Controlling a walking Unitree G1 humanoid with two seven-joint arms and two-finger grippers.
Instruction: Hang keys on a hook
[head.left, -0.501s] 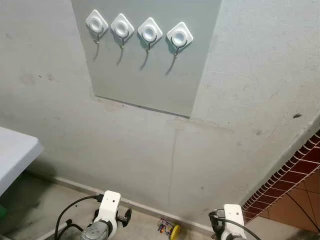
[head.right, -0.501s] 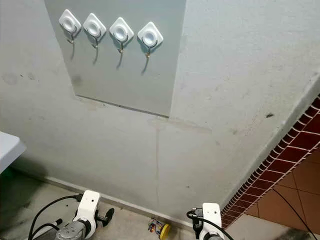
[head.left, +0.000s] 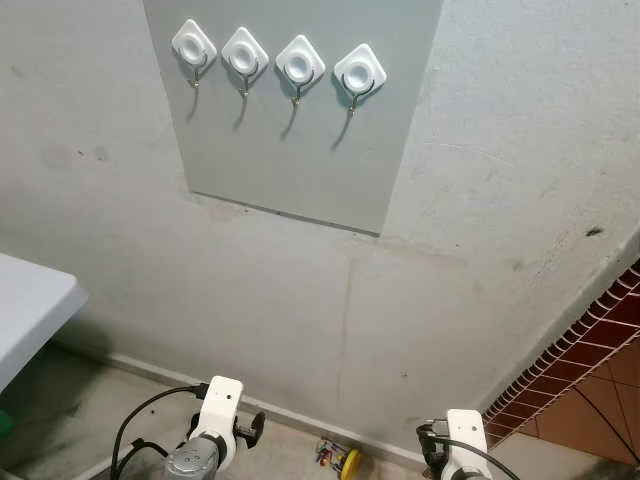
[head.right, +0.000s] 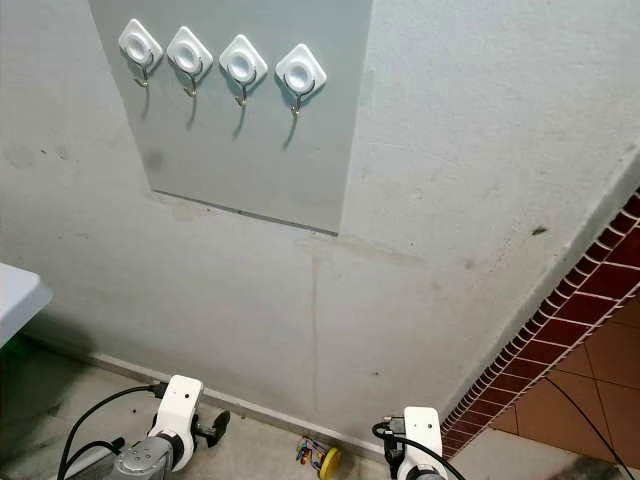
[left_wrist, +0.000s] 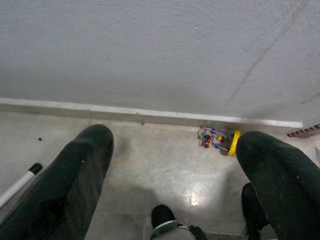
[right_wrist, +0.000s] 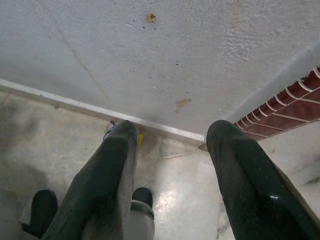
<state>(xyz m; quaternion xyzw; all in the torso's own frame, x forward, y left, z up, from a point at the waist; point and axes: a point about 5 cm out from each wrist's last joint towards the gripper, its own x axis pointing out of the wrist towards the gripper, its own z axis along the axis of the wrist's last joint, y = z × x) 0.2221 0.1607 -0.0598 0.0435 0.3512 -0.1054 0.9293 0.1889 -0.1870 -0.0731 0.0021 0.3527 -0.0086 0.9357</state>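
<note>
Rough grey plaster wall (head.left: 500, 150) ahead, with a smoother grey rectangular panel (head.left: 300, 150) high on it. Four white diamond-shaped hooks (head.left: 299, 61) in a row across the panel top, all bare. Colourful bunch of keys with a yellow round tag (left_wrist: 218, 140) lies on the pale speckled concrete floor (left_wrist: 160, 170), just by the white baseboard (left_wrist: 125, 111) below the panel. Red brick-pattern tiling (head.left: 610, 330) runs diagonally to the wall's right. White table (head.left: 30, 305) corner sits left of the wall. Left gripper (left_wrist: 175, 165) hangs low above the floor, fingers (left_wrist: 75, 175) spread wide, holding nothing. Right gripper (right_wrist: 170, 165) also low, fingers (right_wrist: 245, 175) apart, empty.
</note>
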